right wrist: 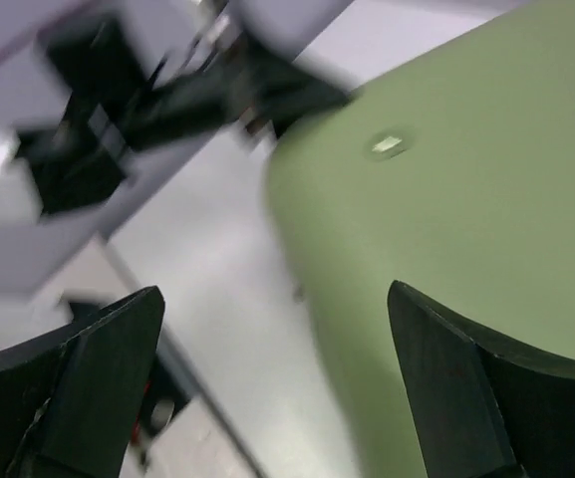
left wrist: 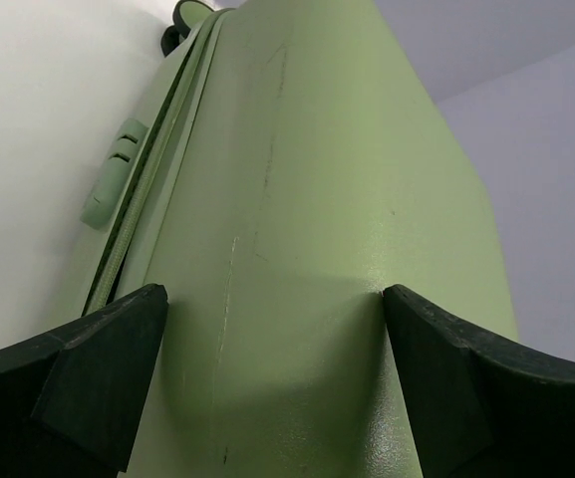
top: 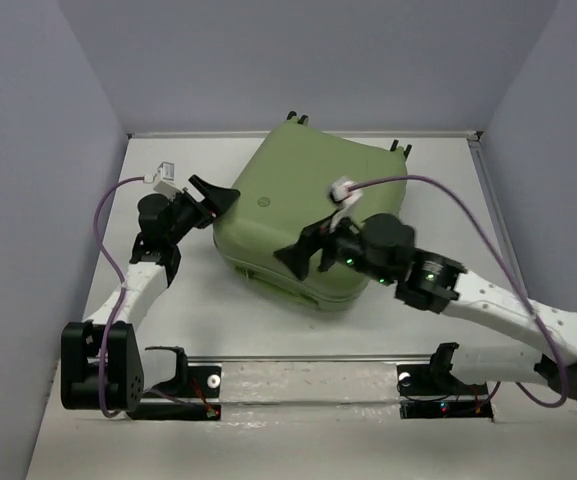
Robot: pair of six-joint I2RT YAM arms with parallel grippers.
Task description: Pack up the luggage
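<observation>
The luggage (top: 308,215) is a pale olive-green hard-shell suitcase. It lies shut and flat at the back middle of the white table. My left gripper (top: 215,203) is open at its left corner. In the left wrist view the luggage shell (left wrist: 317,199) fills the gap between the spread fingers of the left gripper (left wrist: 273,304), and its zipper seam and side handle (left wrist: 113,184) show at left. My right gripper (top: 304,248) is open and empty above the luggage's near edge. In the right wrist view the right gripper (right wrist: 277,299) straddles the edge of the luggage (right wrist: 466,199).
Black wheels (top: 298,118) stick out at the luggage's far side. Grey walls enclose the white table (top: 218,310) on three sides. A metal rail (top: 308,365) with the arm bases runs along the near edge. The left arm (right wrist: 167,100) shows blurred in the right wrist view.
</observation>
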